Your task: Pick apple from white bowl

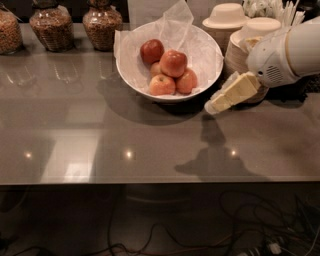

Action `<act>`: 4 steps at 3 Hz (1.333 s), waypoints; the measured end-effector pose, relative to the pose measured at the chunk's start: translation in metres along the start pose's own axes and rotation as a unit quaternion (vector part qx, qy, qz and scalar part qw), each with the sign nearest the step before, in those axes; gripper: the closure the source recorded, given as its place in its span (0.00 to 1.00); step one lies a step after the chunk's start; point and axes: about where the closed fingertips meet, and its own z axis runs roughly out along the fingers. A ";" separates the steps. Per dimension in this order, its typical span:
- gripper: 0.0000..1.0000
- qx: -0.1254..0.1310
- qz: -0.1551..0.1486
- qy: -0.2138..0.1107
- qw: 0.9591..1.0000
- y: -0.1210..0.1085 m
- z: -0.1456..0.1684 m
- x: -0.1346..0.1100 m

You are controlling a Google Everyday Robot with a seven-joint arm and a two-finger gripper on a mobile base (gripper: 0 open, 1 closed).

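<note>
The white bowl (207,55), wide and lined with crinkled white tissue paper, stands at the back middle of the grey counter. Several red apples (173,62) lie piled in it. My gripper (216,103), with pale yellow fingers, reaches in from the right on a white arm (285,52). Its tip hangs well above the counter, right of the bowl's front right rim and apart from the apples. It holds nothing.
Stacks of small beige disposable bowls (227,17) stand behind the arm at the back right, with white utensils (272,9) behind them. Three glass jars of grain (101,22) line the back left. The counter's front edge (160,182) has cables below.
</note>
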 end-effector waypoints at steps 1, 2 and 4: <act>0.00 0.023 -0.011 -0.039 0.999 -0.027 0.027 -0.025; 0.00 0.027 -0.023 -0.056 0.998 -0.047 0.056 -0.044; 0.00 0.001 -0.038 -0.060 0.997 -0.059 0.114 -0.067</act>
